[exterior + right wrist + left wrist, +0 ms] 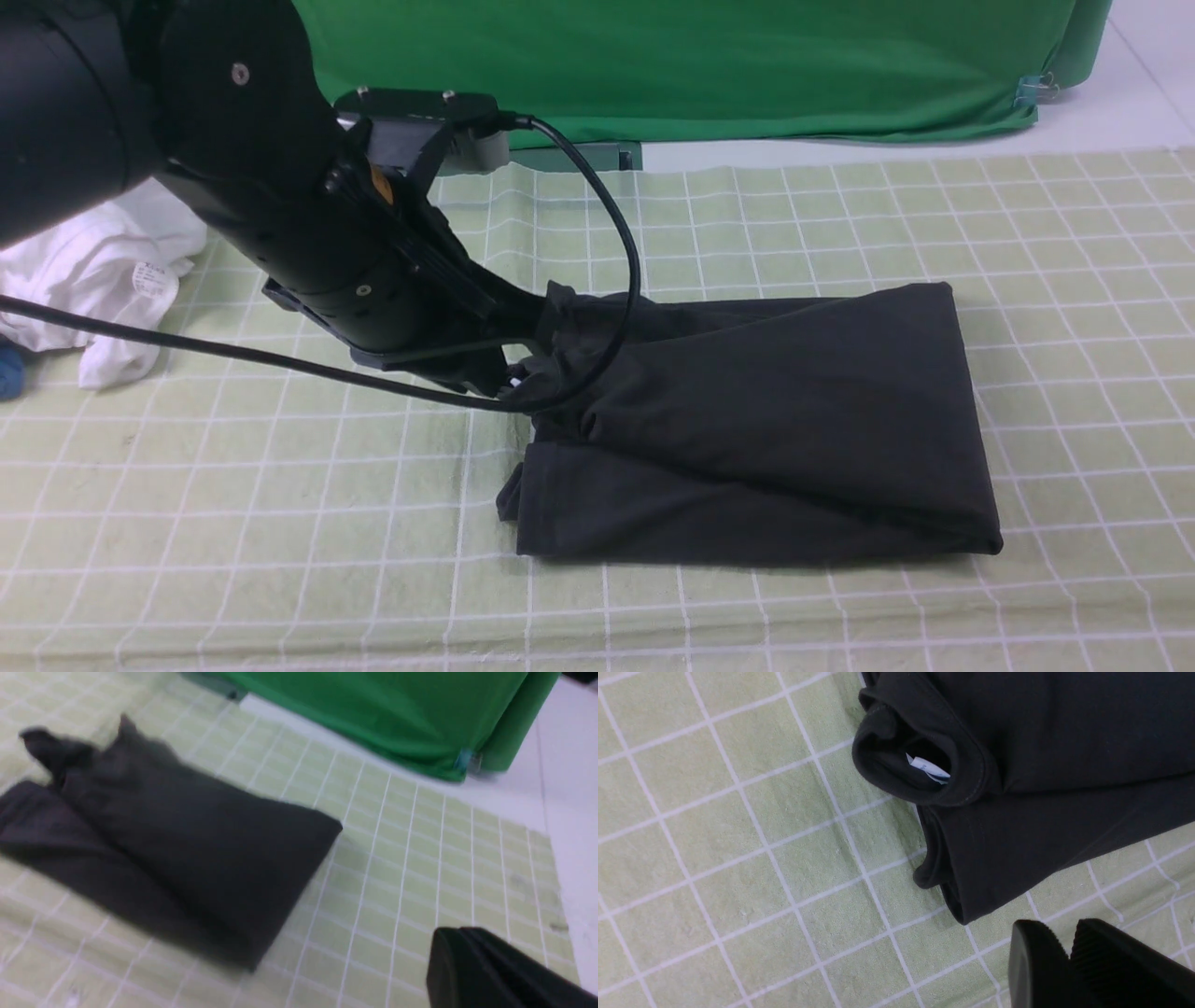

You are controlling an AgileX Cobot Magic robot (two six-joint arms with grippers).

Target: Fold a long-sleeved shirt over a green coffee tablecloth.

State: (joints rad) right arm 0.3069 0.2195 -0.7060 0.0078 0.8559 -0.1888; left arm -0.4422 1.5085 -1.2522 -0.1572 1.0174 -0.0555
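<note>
1. Black shirt (766, 420) lies folded on the green tablecloth (280, 523).
2. I see the left hand (1069, 952) pressed together, empty, beside the shirt's collar end.
3. Right hand (460, 961): pressed together, empty, clear of the shirt.

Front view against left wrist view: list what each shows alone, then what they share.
Only the front view: the left arm over the shirt's left end, a crumpled white garment and the bright green sheet.
Only the left wrist view: the left gripper, fingers nearly together and holding nothing.
Both: the folded long-sleeved shirt on the checked tablecloth, and the white neck label inside the collar, just a speck in the front view.
</note>
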